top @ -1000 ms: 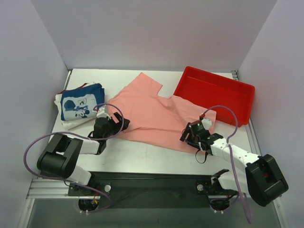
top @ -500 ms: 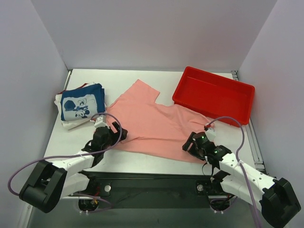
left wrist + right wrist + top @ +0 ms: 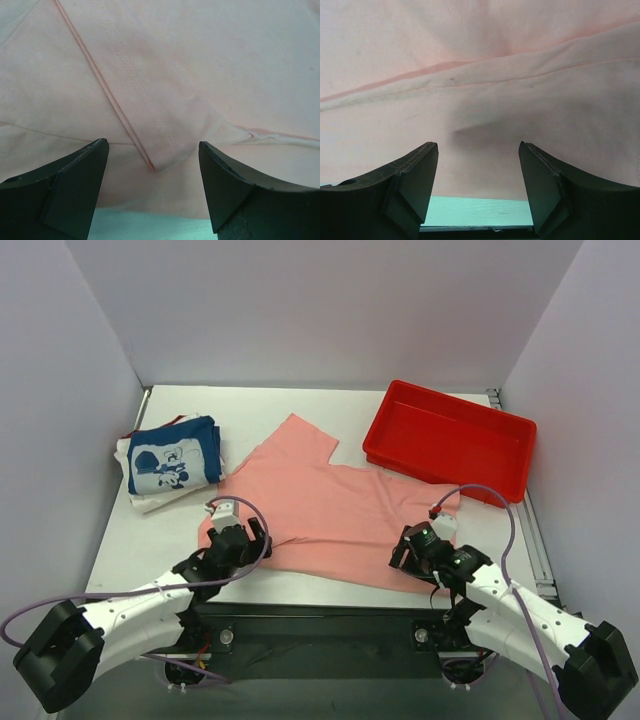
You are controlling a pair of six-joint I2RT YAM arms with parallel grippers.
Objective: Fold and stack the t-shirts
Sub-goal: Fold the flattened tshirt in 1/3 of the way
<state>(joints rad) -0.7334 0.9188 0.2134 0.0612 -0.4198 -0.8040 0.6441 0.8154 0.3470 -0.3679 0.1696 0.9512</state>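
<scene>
Pink shirt; left hand, right hand low over hem.

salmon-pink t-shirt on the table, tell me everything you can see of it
The salmon-pink short-sleeved cloth t-shirt lies spread mostly flat on the white table, one sleeve pointing to the far side. Its stitched hem is turned over at the near left corner. Its right corner reaches the red plastic tray; contact is unclear. The left fingers and right fingers stand open at its near corners.

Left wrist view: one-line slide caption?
Open left gripper poised over a folded hem corner of the salmon-pink t-shirt, table edge below.
</scene>
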